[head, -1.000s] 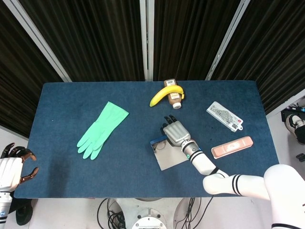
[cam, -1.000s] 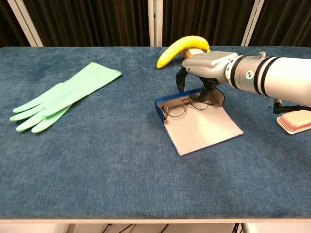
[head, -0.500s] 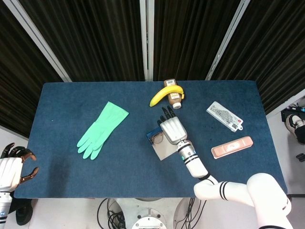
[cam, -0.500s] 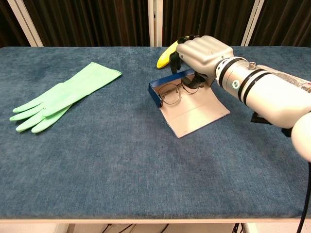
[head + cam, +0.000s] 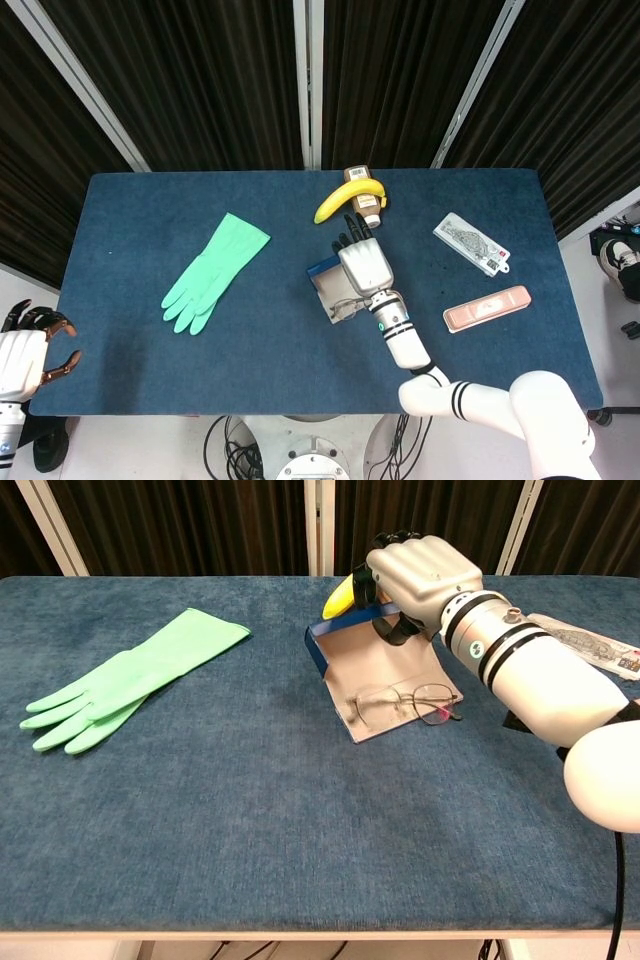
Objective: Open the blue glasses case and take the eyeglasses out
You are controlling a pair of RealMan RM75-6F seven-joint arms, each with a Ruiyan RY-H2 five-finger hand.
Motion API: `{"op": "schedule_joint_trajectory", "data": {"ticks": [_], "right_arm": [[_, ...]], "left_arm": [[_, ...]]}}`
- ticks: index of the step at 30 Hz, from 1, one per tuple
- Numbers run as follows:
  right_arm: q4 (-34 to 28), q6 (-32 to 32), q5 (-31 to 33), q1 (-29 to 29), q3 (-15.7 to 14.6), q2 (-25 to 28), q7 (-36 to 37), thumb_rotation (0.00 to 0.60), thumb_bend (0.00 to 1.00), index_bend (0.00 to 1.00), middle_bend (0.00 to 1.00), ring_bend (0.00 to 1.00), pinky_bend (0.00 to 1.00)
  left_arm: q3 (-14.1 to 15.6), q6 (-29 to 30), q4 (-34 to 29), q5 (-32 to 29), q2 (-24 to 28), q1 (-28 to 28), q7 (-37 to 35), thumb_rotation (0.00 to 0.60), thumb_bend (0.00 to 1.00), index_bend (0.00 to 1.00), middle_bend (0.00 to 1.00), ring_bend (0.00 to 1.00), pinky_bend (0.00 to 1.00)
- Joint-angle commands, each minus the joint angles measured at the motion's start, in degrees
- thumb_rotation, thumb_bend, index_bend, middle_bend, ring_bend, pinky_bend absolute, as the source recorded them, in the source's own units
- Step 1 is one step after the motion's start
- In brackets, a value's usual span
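Observation:
The blue glasses case (image 5: 318, 650) (image 5: 322, 272) lies open at mid-table, its blue tray tipped up at the far side and its grey lid flap (image 5: 380, 675) spread toward me. The thin-rimmed eyeglasses (image 5: 400, 702) (image 5: 345, 308) lie on the flap's near edge, outside the tray. My right hand (image 5: 420, 575) (image 5: 360, 265) grips the tray's far rim, fingers curled over it and thumb on the near side. My left hand (image 5: 25, 355) hangs off the table's near left corner with fingers apart, holding nothing.
A green rubber glove (image 5: 130, 675) lies at the left. A banana (image 5: 345, 197) and a brown bottle (image 5: 368, 205) sit just behind the case. A white patterned packet (image 5: 470, 243) and a pink box (image 5: 487, 308) lie at the right.
My right hand tipped the tray up at its far side. The eyeglasses slid out of the tray onto the near edge of the lid flap. The left hand has not moved.

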Motion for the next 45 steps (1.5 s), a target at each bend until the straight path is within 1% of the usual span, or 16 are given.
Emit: {"op": "schedule_joint_trajectory", "data": {"ticks": [1,2,5,6,8,10,12,16,19,23,29,36,39,41,42,45], "right_arm": [[-2.2,-5.2,5.3,0.7,2.4,1.0,-5.0,0.600,0.35,0.53,0.32,0.03,0.00],[-3.4,-6.0,6.6,0.8,2.9,1.6,-6.1,0.600,0.34,0.40,0.29,0.02,0.00],[-7.5,-7.2,8.1,0.5,3.3,4.0,-7.1,0.600,0.30,0.16,0.20,0.00,0.00],[-8.8,-7.3,8.0,0.3,3.3,4.9,-7.0,0.600,0.29,0.12,0.18,0.00,0.00],[-12.0,-6.7,7.0,-0.6,2.9,7.0,-6.3,0.600,0.27,0.10,0.17,0.00,0.00],[-15.7,-6.0,4.1,-1.9,1.9,9.3,-3.8,0.600,0.27,0.09,0.16,0.00,0.00],[-18.8,-6.1,1.7,-3.2,0.4,11.6,-1.7,0.600,0.27,0.12,0.17,0.00,0.00],[-23.1,-7.4,-2.0,-5.4,-4.0,16.0,0.6,0.600,0.32,0.32,0.18,0.00,0.00],[-23.1,-8.4,-2.9,-6.2,-6.0,16.8,0.8,0.600,0.33,0.40,0.19,0.00,0.00],[-21.2,-9.7,-3.6,-6.8,-7.5,16.3,1.7,0.600,0.34,0.44,0.19,0.00,0.00],[-17.8,-10.6,-4.0,-7.0,-7.8,14.9,2.3,0.600,0.36,0.46,0.20,0.00,0.00],[-16.1,-11.4,-4.3,-7.2,-7.3,14.1,3.3,0.600,0.37,0.48,0.22,0.00,0.00],[-15.5,-11.2,-5.0,-7.4,-7.0,13.7,4.2,0.600,0.43,0.56,0.25,0.00,0.00],[-15.5,-11.1,-5.7,-7.5,-7.0,13.8,4.8,0.600,0.47,0.64,0.28,0.00,0.00],[-15.6,-11.0,-6.3,-7.5,-7.1,13.9,5.2,0.600,0.48,0.67,0.30,0.00,0.00],[-17.6,-10.8,-9.9,-7.5,-8.0,15.4,6.8,0.600,0.48,0.72,0.32,0.00,0.00]], "left_arm": [[0.0,0.0,-0.1,0.0,0.0,0.0,0.0,0.600,0.24,0.49,0.38,0.23,0.11],[0.0,0.1,-0.1,0.0,0.0,0.0,0.0,0.600,0.24,0.49,0.38,0.23,0.11],[0.0,0.0,0.0,-0.1,0.0,0.0,0.0,0.600,0.24,0.49,0.38,0.23,0.11],[0.0,0.0,0.0,-0.1,0.0,0.0,0.0,0.600,0.24,0.49,0.38,0.23,0.11],[0.0,-0.1,0.0,0.0,0.0,0.0,-0.1,0.600,0.24,0.49,0.38,0.23,0.11],[0.0,-0.1,-0.1,0.0,0.1,0.0,-0.1,0.600,0.24,0.49,0.38,0.23,0.11],[0.0,0.0,-0.1,0.0,0.1,0.0,0.0,0.600,0.24,0.49,0.38,0.23,0.11],[0.0,-0.1,-0.2,0.0,0.1,0.0,0.2,0.600,0.24,0.49,0.38,0.23,0.11],[0.0,-0.1,-0.2,0.0,0.1,0.0,0.3,0.600,0.24,0.49,0.38,0.23,0.11],[0.0,-0.1,-0.2,-0.1,0.1,0.0,0.2,0.600,0.24,0.49,0.38,0.23,0.11],[0.0,0.0,-0.2,-0.1,0.1,0.0,0.1,0.600,0.24,0.49,0.38,0.23,0.11],[0.0,0.0,-0.2,-0.1,0.1,0.0,0.1,0.600,0.24,0.49,0.38,0.23,0.11],[0.0,0.0,-0.1,0.0,0.1,0.0,0.1,0.600,0.24,0.49,0.38,0.23,0.11],[0.0,0.0,-0.1,0.0,0.0,0.0,0.1,0.600,0.24,0.49,0.38,0.23,0.11],[0.0,0.0,-0.1,0.0,0.0,0.0,0.1,0.600,0.24,0.49,0.38,0.23,0.11],[0.0,0.0,-0.1,0.0,0.0,0.0,0.1,0.600,0.24,0.49,0.38,0.23,0.11]]}}
